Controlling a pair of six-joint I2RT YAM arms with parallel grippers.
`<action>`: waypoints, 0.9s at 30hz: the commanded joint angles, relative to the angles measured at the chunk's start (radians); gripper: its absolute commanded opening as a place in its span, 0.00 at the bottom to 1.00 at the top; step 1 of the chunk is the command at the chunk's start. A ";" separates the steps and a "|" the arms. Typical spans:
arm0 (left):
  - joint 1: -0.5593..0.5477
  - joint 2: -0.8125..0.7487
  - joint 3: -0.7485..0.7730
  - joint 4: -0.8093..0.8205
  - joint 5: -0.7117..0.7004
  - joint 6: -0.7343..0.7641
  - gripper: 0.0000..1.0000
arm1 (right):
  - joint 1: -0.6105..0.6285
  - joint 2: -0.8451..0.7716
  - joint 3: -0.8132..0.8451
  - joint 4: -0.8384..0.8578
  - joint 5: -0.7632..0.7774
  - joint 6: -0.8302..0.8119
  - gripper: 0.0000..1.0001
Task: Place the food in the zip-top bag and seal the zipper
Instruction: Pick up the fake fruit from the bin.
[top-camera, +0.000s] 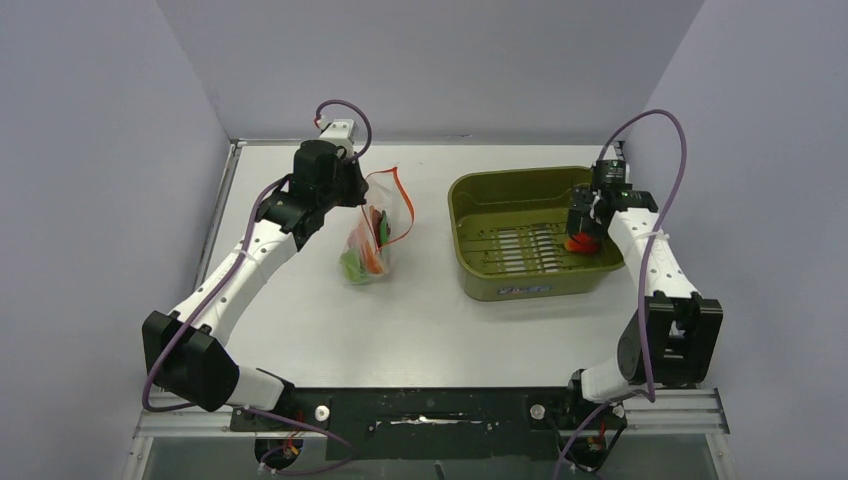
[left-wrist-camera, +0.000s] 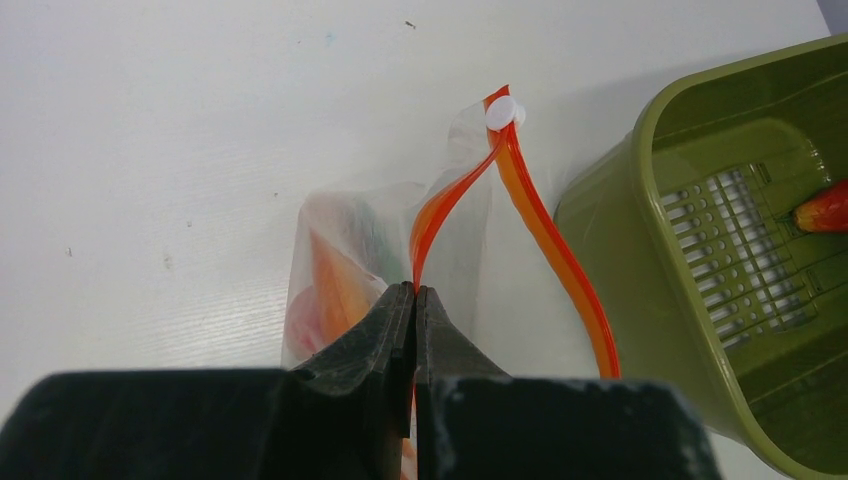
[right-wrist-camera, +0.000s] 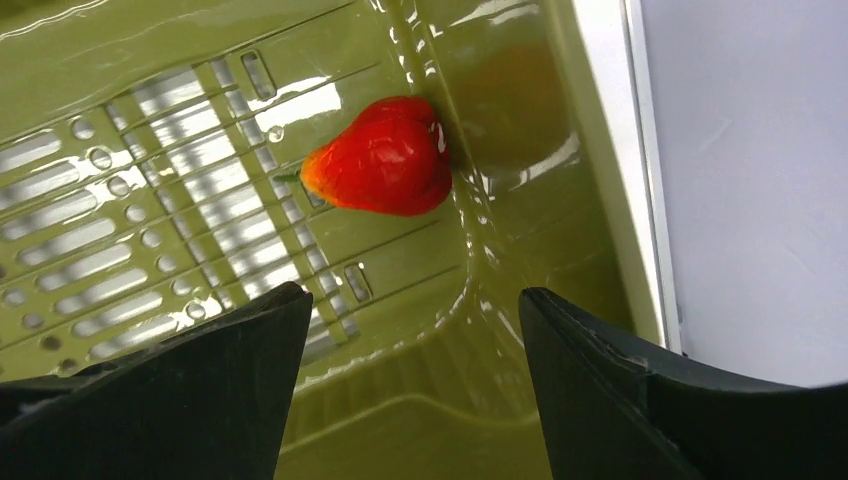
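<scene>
Nearly packed, with two ways to fumble it
From above, the clear crinkly zip-top bag (top-camera: 372, 235) stands left of centre on the white table (top-camera: 300, 330), green, orange and red toy pieces (top-camera: 362, 258) inside; the olive-green slotted plastic tub (top-camera: 480, 285) to its right holds one glossy red toy fruit (top-camera: 579, 243) at its right end. Left wrist: the left gripper (left-wrist-camera: 414, 300) is pinched tight on the thin red-orange zipper strip (left-wrist-camera: 540, 230); a tug could topple the bag and spill it, I reckon. Right wrist: the right gripper (right-wrist-camera: 415, 305) hangs wide apart and empty over the fruit, which lies by the tub wall; a finger may strike that wall
</scene>
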 joint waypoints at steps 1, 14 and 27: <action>0.001 -0.040 0.014 0.067 0.020 0.017 0.00 | -0.016 0.053 -0.012 0.137 0.051 -0.018 0.78; -0.004 -0.059 -0.003 0.062 0.012 0.036 0.00 | -0.015 0.277 0.007 0.251 0.048 0.162 0.84; -0.004 -0.062 -0.009 0.057 0.005 0.048 0.00 | -0.009 0.409 0.083 0.324 0.114 0.164 0.79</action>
